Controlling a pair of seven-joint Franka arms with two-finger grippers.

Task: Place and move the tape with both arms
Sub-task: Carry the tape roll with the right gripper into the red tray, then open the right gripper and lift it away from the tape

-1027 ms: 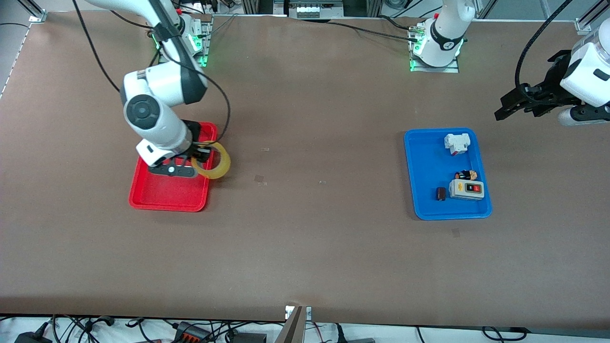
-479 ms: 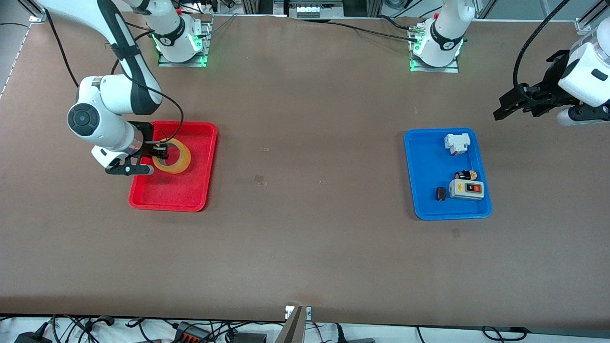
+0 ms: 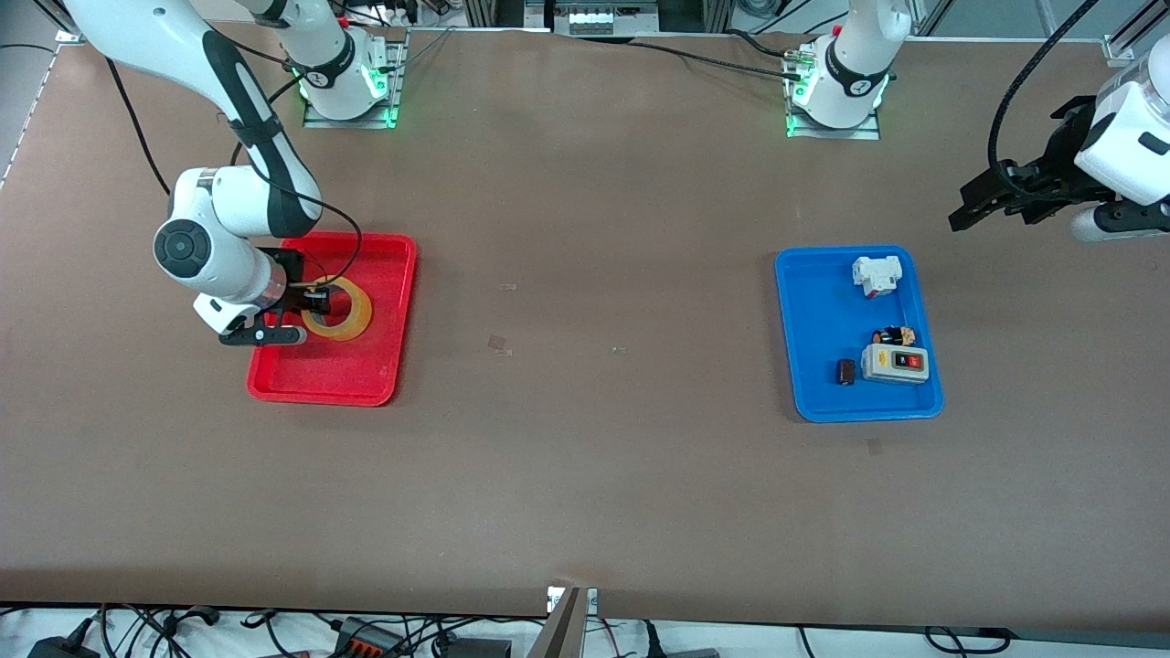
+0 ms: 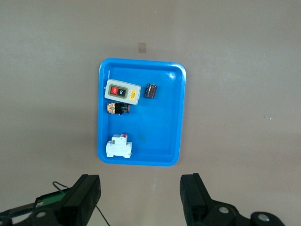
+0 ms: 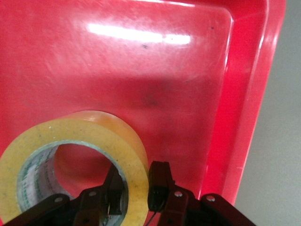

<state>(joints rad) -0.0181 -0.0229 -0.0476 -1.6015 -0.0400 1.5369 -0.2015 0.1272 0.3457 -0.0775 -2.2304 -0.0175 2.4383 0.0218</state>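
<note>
The brown table (image 3: pixel 585 457) carries two trays well apart: a red tray (image 3: pixel 366 384) toward the right arm's end and a blue tray (image 3: pixel 809 311) toward the left arm's end. The right arm (image 3: pixel 228 215) reaches from its base down over the red tray, while the left arm (image 3: pixel 1129 146) waits high above the table at its own end. The tape (image 3: pixel 340 311) – a yellowish ring – sits low over the red tray's floor, and the right gripper (image 5: pixel 136 186) pinches its wall, one finger inside the core and one outside. The left gripper (image 4: pixel 141 200) hangs in the air with its jaws spread wide, holding nothing. In the blue tray lie a grey switch box (image 3: pixel 896 363), a white breaker (image 3: pixel 876 273) and a small black cylinder (image 3: pixel 846 371).
</note>
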